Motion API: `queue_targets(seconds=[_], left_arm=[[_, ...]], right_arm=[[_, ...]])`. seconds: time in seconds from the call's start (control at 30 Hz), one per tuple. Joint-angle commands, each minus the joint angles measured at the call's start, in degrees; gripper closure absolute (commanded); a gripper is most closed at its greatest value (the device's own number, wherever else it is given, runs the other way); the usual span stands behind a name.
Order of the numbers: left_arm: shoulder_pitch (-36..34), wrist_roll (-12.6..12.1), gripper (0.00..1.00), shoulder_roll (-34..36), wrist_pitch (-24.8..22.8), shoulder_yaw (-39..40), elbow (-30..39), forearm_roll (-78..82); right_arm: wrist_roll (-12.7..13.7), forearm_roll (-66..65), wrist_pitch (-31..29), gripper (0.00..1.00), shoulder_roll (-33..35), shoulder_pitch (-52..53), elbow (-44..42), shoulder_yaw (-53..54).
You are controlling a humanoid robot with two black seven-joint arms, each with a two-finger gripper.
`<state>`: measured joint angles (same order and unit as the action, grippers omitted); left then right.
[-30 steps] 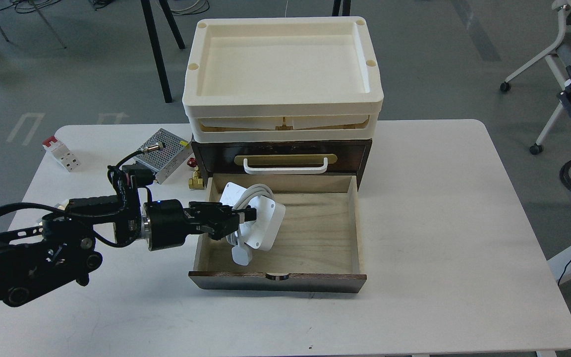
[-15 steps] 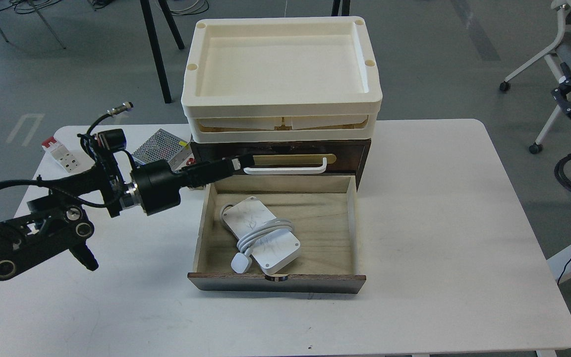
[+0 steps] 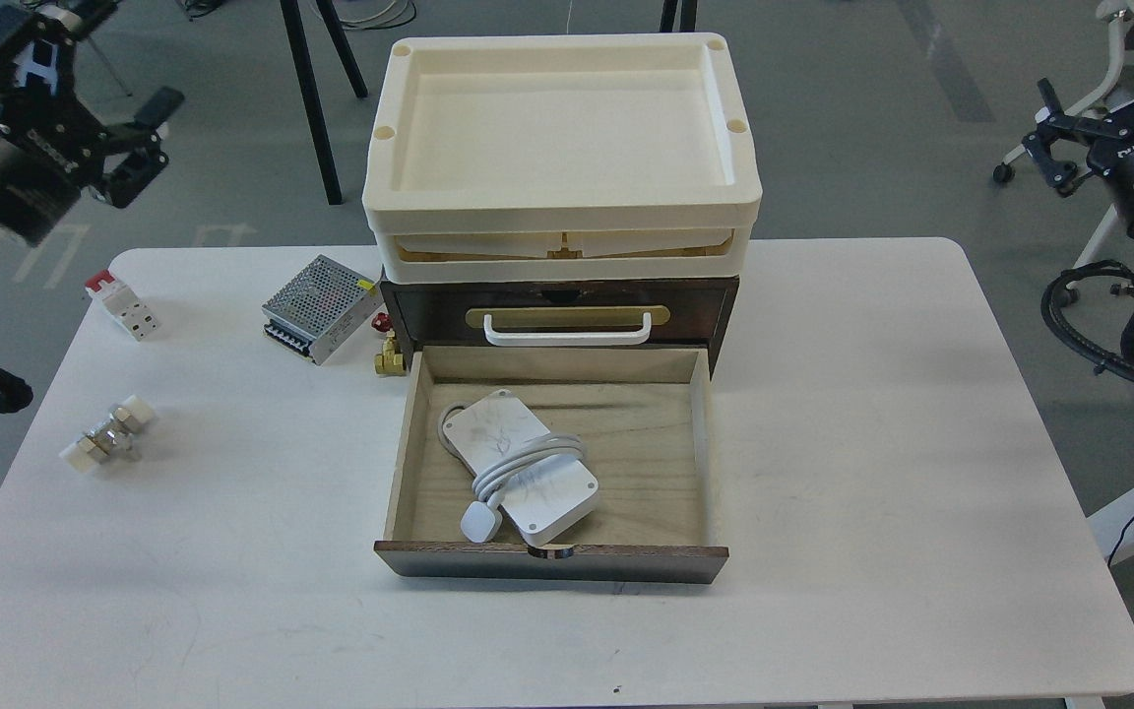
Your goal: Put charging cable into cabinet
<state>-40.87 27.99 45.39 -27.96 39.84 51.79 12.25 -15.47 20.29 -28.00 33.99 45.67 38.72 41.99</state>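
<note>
The charging cable (image 3: 520,477), a flat white scuffed block with its cord looped round it and a white plug, lies flat inside the pulled-out pale-wood drawer (image 3: 661,463) of the dark brown cabinet (image 3: 557,295). The drawer stands fully open toward me. My left gripper (image 3: 147,143) is high at the far left, above the floor beyond the table's back-left corner, open and empty, well away from the cable. My right gripper (image 3: 1047,138) is at the far right, off the table, open and empty.
Two stacked cream plastic trays (image 3: 744,197) sit on the cabinet. Left of it lie a perforated metal power-supply box (image 3: 319,307), a brass valve (image 3: 390,356), a red-and-white breaker (image 3: 121,303) and a small metal fitting (image 3: 106,441). An office chair and black cables are at the right.
My left gripper let go of the cable, which now lies flat in the drawer, and the arm has pulled back up and left off the table. My right gripper has moved slightly into view.
</note>
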Motion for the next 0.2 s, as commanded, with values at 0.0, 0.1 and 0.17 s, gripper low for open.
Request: queue_targets(seconds=[0.0, 0.1, 0.17], left_arm=[[-2.10, 0.01, 0.09, -6.53, -0.04, 4.18, -7.22, -7.66], [-2.11, 0.01, 0.08, -8.57, -0.04, 4.89, -8.11, -9.87], [-2.11, 0.01, 0.08, -8.57, -0.04, 4.89, -8.20, -9.87]], right_arm=[[0.00, 0.01, 0.00, 0.00, -0.59, -1.10, 0.13, 3.36], [0.00, 0.01, 0.00, 0.00, -0.59, -1.72, 0.48, 3.89], [0.00, 0.01, 0.00, 0.00, -0.51, -1.81, 0.57, 3.89]])
